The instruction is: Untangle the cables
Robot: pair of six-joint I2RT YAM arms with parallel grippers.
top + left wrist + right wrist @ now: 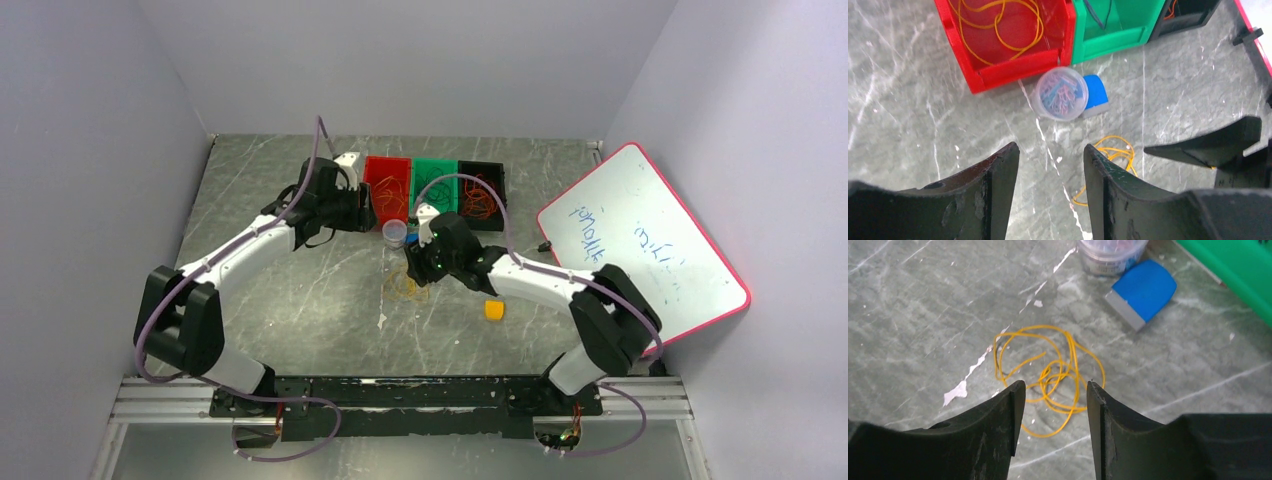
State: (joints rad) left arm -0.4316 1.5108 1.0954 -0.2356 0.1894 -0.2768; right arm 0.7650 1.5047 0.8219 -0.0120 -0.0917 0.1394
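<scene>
Hanging over the grey marbled counter (908, 300), the right pincer (1055, 390) has its jaws apart with nothing between them. Just beyond its tips, at the centre of the right wrist frame, lies a loose yellow-orange cable (1053, 375). It is hair-thin wire thrown into several overlapping loops, flat on the surface.

The left pincer (1050, 155) is likewise spread and empty at the bottom of the left wrist frame, and that cable shows just to the right of its tips.

Higher in that frame sits a clear round tub (1060, 93) of pastel clips, with a blue wedge (1096, 92) just beside it. Behind them, across the top of the frame, three bins stand side by side:
- The red bin (1013, 67) holds more yellow-orange cables (998, 30) in wide coils.
- The green bin (1108, 42) holds a dark cable (1100, 21).
- The black bin (1193, 20) holds red-orange cables (1172, 7).
</scene>
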